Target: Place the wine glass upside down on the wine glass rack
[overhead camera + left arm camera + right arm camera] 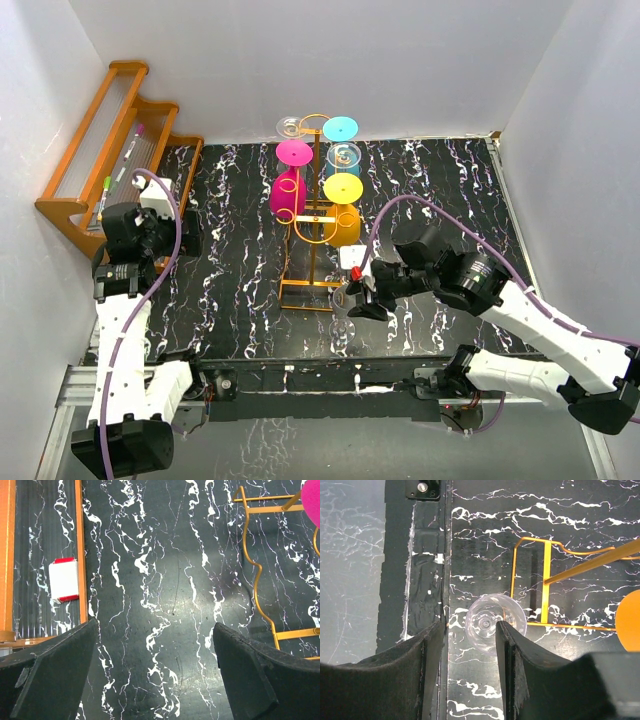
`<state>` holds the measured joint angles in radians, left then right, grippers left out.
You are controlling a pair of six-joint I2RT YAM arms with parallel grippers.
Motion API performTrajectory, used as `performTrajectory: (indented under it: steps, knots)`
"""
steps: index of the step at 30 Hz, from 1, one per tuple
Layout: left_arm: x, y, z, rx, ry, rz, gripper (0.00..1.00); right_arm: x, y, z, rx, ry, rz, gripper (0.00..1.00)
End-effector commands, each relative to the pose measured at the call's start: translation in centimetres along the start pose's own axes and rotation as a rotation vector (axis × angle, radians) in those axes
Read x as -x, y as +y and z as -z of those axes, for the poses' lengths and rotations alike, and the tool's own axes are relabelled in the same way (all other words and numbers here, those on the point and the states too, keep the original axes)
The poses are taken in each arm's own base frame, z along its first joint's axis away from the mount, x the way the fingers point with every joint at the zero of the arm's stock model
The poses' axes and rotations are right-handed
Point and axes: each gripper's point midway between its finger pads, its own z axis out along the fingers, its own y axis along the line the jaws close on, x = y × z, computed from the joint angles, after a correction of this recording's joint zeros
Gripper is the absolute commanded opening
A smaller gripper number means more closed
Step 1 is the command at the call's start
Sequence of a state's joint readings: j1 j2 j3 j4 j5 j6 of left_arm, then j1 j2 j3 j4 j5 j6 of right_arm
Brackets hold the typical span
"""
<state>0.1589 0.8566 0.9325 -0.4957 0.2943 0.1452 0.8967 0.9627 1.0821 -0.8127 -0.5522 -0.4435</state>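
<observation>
A clear wine glass (343, 312) stands upright on the black marbled table, just in front of the rack's base. In the right wrist view I look straight down into the wine glass (487, 622). My right gripper (364, 298) hovers over it, open (470, 627), with the right finger (512, 655) overlapping the glass rim; I see no grip. The golden wire wine glass rack (315, 215) stands mid-table, with pink, yellow, cyan and clear glasses hanging upside down on it. Its base shows in the right wrist view (546, 580). My left gripper (185, 240) is open and empty (155, 630) over bare table.
A brown wooden stepped shelf (110, 150) stands at the far left, holding thin pen-like items. Its edge (80, 545) and a white and red object (64, 580) show in the left wrist view. The table's near edge (427, 580) lies just on my side of the glass. White walls enclose the table.
</observation>
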Motion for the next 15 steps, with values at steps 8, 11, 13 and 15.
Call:
performTrajectory:
  steps: [8, 11, 13, 15]
  knots:
    - [0.0, 0.1, 0.5, 0.007, -0.022, -0.007, 0.97, -0.7, 0.1, -0.5, -0.002, 0.013, 0.002, 0.48]
    - [-0.2, -0.1, 0.5, -0.001, -0.023, -0.009, 0.97, -0.9, 0.1, -0.7, -0.001, 0.024, 0.000, 0.48]
    - [-0.4, -0.1, 0.4, -0.002, -0.020, -0.010, 0.97, -1.3, 0.0, -0.8, 0.000, 0.036, 0.000, 0.47]
    - [-0.4, -0.1, 0.5, -0.002, -0.020, -0.012, 0.97, -1.6, 0.0, -1.1, 0.003, 0.046, -0.001, 0.47]
